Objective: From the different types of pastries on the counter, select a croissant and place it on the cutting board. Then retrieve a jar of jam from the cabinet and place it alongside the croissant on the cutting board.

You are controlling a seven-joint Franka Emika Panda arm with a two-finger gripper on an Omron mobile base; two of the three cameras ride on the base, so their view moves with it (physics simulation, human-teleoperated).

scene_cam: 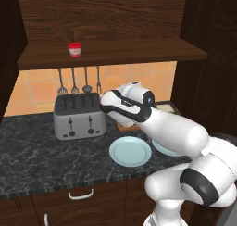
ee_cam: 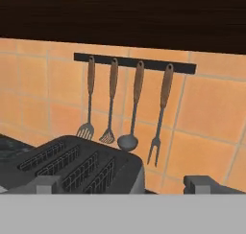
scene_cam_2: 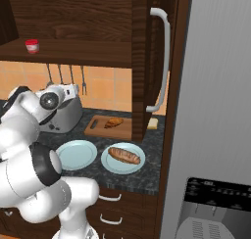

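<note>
Fingertips [ee_cam: 48, 184] wide apart, mostly cut off, facing the toaster [ee_cam: 77, 168].

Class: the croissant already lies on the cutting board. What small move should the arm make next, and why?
Probably raise the open gripper toward the jar of jam on the cabinet shelf. The croissant rests on the cutting board, and the hand faces the toaster and wall utensils, below the shelf.

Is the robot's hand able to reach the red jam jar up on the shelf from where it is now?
Probably yes. The jar of jam stands alone at the front of the open shelf, with no door before it. The open hand sits lower, beside the toaster, so it must rise first.
</note>
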